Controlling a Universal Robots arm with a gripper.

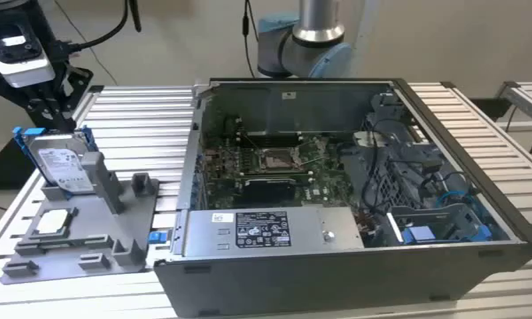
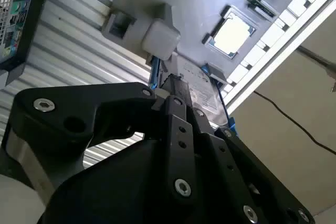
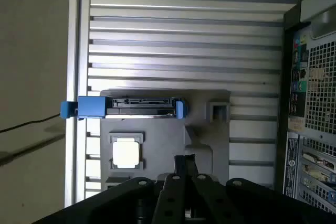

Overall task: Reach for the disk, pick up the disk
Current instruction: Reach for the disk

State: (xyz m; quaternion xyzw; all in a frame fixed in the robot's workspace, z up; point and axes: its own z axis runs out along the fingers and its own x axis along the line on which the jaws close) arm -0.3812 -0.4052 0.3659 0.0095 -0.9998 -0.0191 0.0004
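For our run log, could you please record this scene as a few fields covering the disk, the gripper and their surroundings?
disk: stands upright in the grey holder, blue rails on its edges
gripper: just above the disk's top edge in the exterior view
chip: lies flat on the holder, apart from the disk
computer case: open, on the exterior view's right of the holder
progress: disk seated in the holder, not lifted
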